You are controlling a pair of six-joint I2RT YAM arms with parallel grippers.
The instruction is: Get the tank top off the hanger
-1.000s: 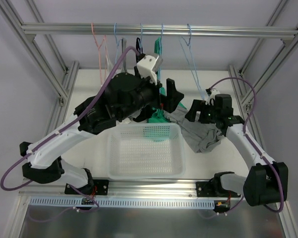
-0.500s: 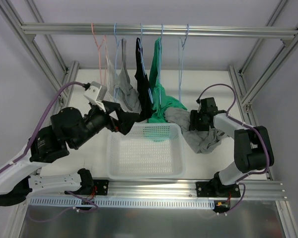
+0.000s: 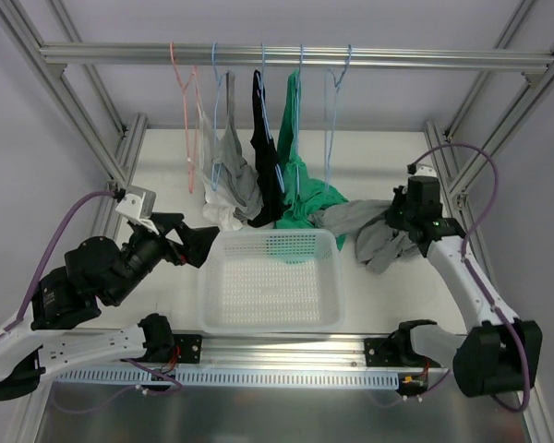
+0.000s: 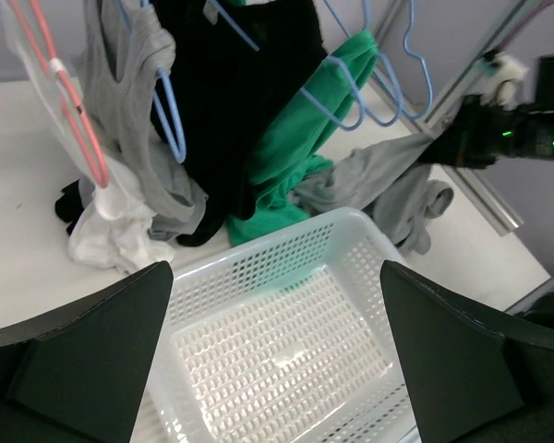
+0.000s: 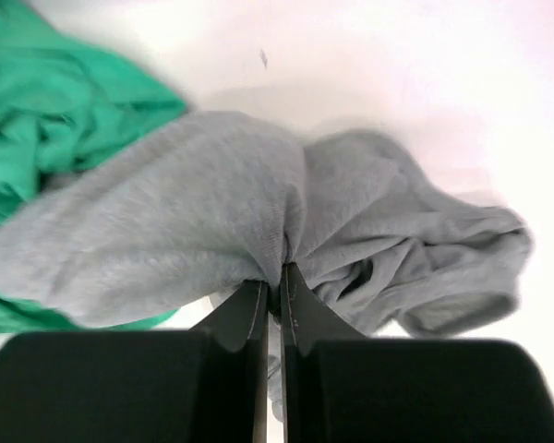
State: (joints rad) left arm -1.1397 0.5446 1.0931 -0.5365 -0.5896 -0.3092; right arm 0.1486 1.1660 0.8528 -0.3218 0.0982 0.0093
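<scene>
Top view: left claw [image 3: 189, 242] has backed off beside the basket [image 3: 209, 297], tank top [image 3: 374, 235] now off the bare hanger [image 3: 334, 92], heaped on the bench [image 3: 166, 171]; left wrist: claw spread, empty; right wrist: right claw [image 5: 272, 288] clenched on its fold, so removal looks done.

Fold of soft medium-grey jersey tank top [image 5: 212, 212] hidden between right gripper [image 5: 272, 288] tips, crumpled green top [image 5: 46, 101] cut by left edge, thin light-blue wire hanger [image 4: 385, 118] hook cut off above, white mesh basket [image 4: 286, 323] cut off below, left gripper [image 4: 275, 277] fingers [image 4: 92, 360] blurred dark.
</scene>
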